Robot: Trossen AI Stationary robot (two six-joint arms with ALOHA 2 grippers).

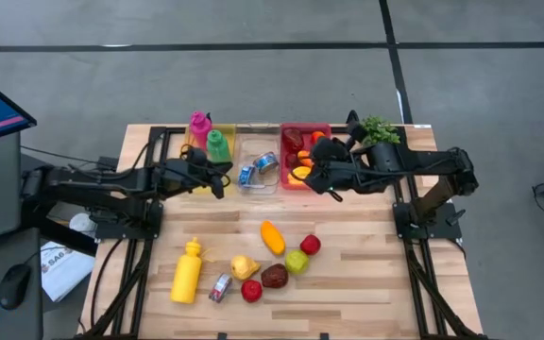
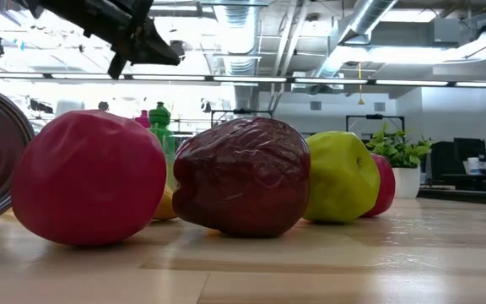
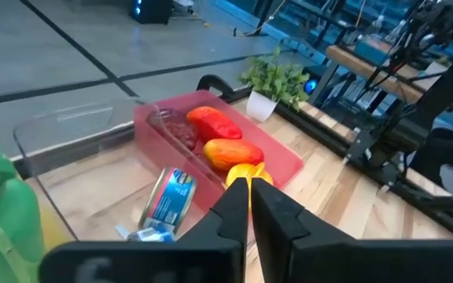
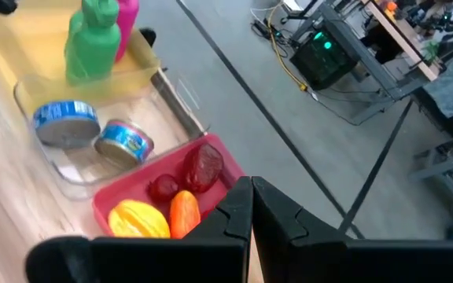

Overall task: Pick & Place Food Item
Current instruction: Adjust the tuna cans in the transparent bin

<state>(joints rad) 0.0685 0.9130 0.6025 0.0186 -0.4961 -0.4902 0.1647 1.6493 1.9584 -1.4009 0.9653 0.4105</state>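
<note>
At the table's far edge, three bins [image 1: 258, 162], loose food [image 1: 274, 275] near front edge

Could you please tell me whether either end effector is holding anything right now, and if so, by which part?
Nothing is held. The left end effector and the right end effector are both shut with nothing between their fingers.
</note>
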